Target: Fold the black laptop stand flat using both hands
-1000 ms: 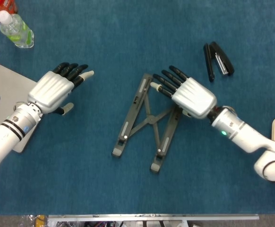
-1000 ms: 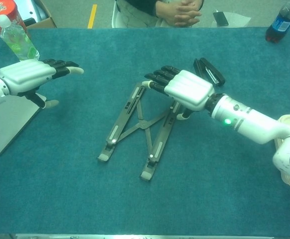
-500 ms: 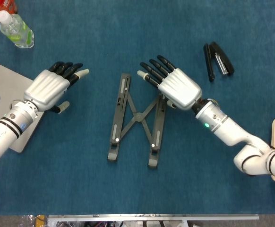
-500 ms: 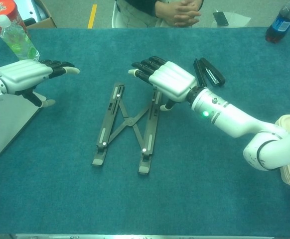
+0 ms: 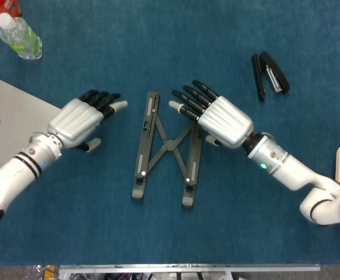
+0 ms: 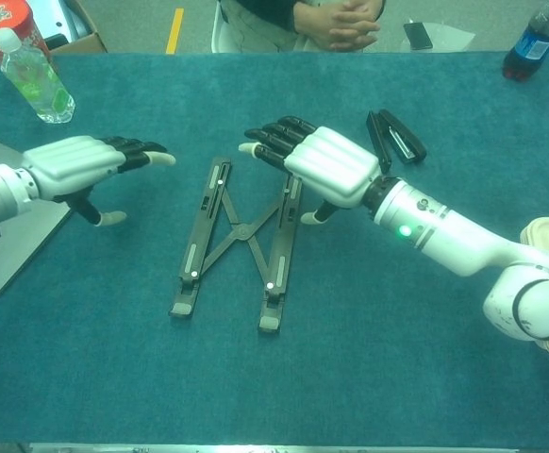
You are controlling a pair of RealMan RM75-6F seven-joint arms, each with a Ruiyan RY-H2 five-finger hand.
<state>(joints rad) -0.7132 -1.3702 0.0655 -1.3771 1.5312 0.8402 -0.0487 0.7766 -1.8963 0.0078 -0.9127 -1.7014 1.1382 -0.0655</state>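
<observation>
The black laptop stand [image 5: 165,149] lies on the blue bench [image 5: 158,46] near its middle, its two long rails running away from the robot toward the far edge, almost parallel and standing a little apart. Crossed links join the rails between them in an X. The rails' stubby feet point toward the robot, and the far ends sit slightly to the right of the near ends, so the long axis leans a touch rightward.

The right hand [image 5: 215,116] hovers over the far end of the stand's right rail, palm down, fingers spread and extended toward the left rail, grasping nothing; whether its thumb touches the rail cannot be told. In the chest view this right hand [image 6: 320,162] covers the top of that rail.

The left hand [image 5: 85,116] is just left of the stand, apart from it, fingers stretched toward the left rail, released and holding nothing.

Beyond the left hand, left of the stand, lies a silver laptop [image 5: 9,125] at the bench edge. A clear bottle [image 5: 20,36] stands far to the stand's upper left. A black stapler [image 5: 269,74] lies open to the stand's upper right.
</observation>
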